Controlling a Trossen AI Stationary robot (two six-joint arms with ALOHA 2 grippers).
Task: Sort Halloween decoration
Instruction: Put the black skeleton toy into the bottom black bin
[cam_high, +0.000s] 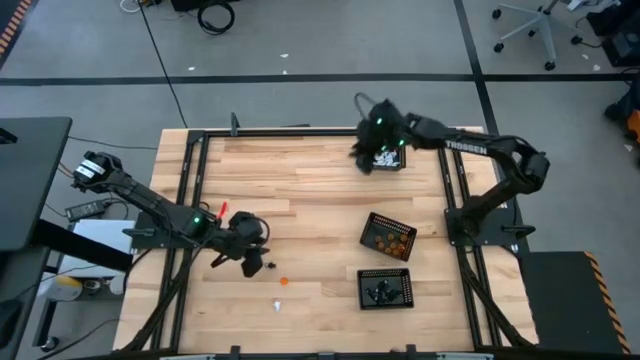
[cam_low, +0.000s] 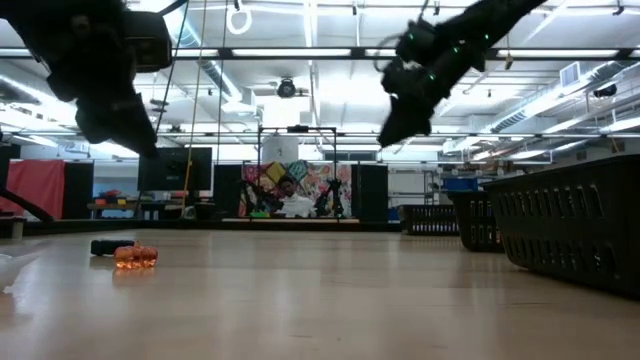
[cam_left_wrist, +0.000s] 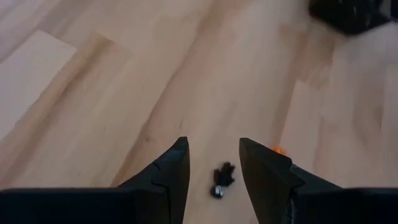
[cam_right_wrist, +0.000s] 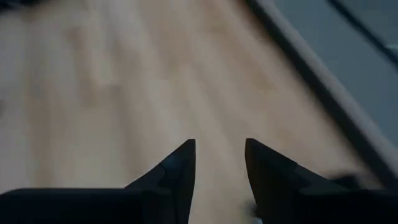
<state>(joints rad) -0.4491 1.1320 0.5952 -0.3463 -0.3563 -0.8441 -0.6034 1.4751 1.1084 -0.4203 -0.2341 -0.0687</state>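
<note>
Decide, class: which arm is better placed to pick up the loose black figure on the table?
Left. Its open tool hangs right over the black figure, fingers either side. The right tool is far off, above the far tray.

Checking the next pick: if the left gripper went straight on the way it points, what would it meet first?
Probably the light wooden table, a little beyond the tiny black figure right between the left gripper's open fingers. Nothing shows in between, though depth is unclear.

The wooden table (cam_high: 320, 190) carries three mesh trays (cam_high: 387, 235) and scattered figures (cam_high: 283, 281).
</note>
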